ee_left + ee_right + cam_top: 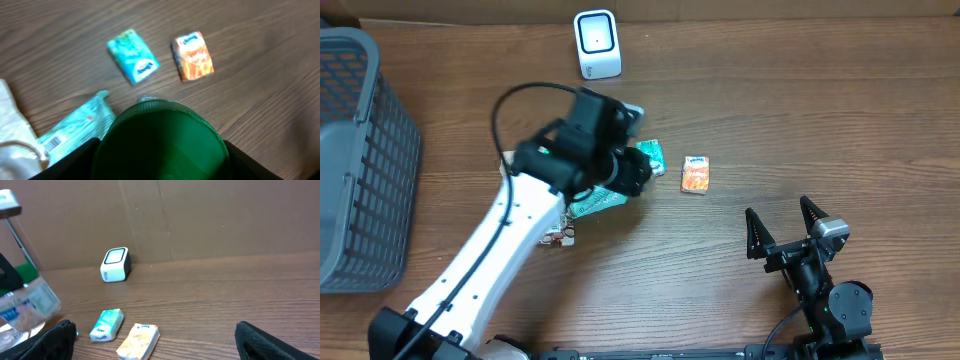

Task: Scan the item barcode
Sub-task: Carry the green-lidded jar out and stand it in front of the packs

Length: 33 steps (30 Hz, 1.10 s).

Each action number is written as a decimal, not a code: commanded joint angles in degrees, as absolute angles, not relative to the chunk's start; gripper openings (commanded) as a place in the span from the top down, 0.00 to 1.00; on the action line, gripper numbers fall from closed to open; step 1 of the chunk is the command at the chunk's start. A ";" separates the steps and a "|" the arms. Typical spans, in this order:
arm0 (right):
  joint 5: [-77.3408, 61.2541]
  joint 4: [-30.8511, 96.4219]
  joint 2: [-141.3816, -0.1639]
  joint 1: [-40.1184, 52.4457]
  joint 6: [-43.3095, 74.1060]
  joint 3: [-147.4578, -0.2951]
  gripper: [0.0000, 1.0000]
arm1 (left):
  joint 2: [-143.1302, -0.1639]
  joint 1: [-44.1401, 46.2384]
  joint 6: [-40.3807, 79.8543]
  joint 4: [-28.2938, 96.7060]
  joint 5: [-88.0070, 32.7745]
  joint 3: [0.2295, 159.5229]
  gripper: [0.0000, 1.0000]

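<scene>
The left hand (628, 172) is closed partway around a clear plastic container with a round dark green lid (161, 142). In the left wrist view the lid fills the gap between the two black fingers. Seen from the right wrist, the container's clear body with a printed label shows at the left edge of the frame. The container is held up over the middle of the wooden table (800, 110), well apart from the small white barcode scanner (597, 43) that stands at the table's far edge in front of a cardboard wall. Just beside the held container lies a long teal and white packet with a barcode label (75, 125), partly under the arm in the overhead view. Just beyond the hand, a small teal tissue pack (133, 55) and a small orange tissue pack (193, 56) lie side by side, close but not touching. A grey plastic mesh basket (360, 150) stands at the left edge of the table. The right hand (778, 212) rests near the front right with its fingers spread wide, holding nothing.
</scene>
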<state>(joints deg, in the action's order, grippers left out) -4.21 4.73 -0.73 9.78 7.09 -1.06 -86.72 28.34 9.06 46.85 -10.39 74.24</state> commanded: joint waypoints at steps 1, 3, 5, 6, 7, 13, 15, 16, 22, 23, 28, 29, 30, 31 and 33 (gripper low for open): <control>-4.12 4.47 -0.16 9.67 7.31 -0.45 0.00 | -86.91 31.48 11.62 44.25 -5.26 71.92 0.47; -4.12 4.49 -0.16 9.67 7.31 -0.45 0.00 | -86.91 33.10 12.34 42.28 -3.40 70.08 0.46; -4.12 4.47 -0.16 9.67 7.31 -0.45 0.00 | -86.94 34.28 13.41 40.27 -1.85 68.05 0.46; -4.12 4.49 -0.16 9.67 7.31 -0.45 0.00 | -86.94 34.61 14.33 39.40 -1.28 67.09 0.47; -4.12 4.47 -0.16 9.67 7.31 -0.45 0.00 | -86.94 34.79 15.14 38.79 -1.04 66.32 0.46; -4.12 4.47 -0.16 9.67 7.31 -0.45 0.00 | -86.96 34.92 21.80 37.39 -1.06 62.92 0.47; -4.12 4.47 -0.16 9.67 7.31 -0.45 0.00 | -86.96 34.92 24.84 37.39 -1.08 62.41 0.48; -4.12 4.47 -0.16 9.67 7.31 -0.45 0.00 | -86.96 34.92 27.14 37.43 -1.17 62.17 0.48; -4.12 4.47 -0.16 9.67 7.31 -0.45 0.00 | -87.20 35.48 34.98 37.63 -3.01 60.71 0.52; -4.12 4.47 -0.16 9.67 7.31 -0.45 0.00 | -87.50 35.73 34.96 37.56 -2.92 60.58 0.51; -4.12 4.47 -0.16 9.67 7.31 -0.45 0.00 | -90.65 36.05 34.92 37.45 -1.65 60.47 0.46; -4.12 4.49 -0.16 9.67 7.31 -0.45 0.00 | -91.50 36.05 34.94 37.41 -1.72 60.47 0.46; -4.12 4.47 -0.16 9.67 7.31 -0.45 0.00 | -92.47 36.03 34.96 37.36 -2.02 60.47 0.46; -4.12 4.47 -0.16 9.67 7.31 -0.45 0.00 | -93.19 36.03 34.94 37.34 -2.24 60.49 0.47; -4.12 4.47 -0.16 9.67 7.31 -0.45 0.00 | -94.19 35.90 34.94 37.36 -2.59 60.51 0.48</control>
<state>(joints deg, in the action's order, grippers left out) -4.21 4.71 -0.73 9.78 7.09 -1.06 -92.79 35.66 33.61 37.67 -2.31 60.97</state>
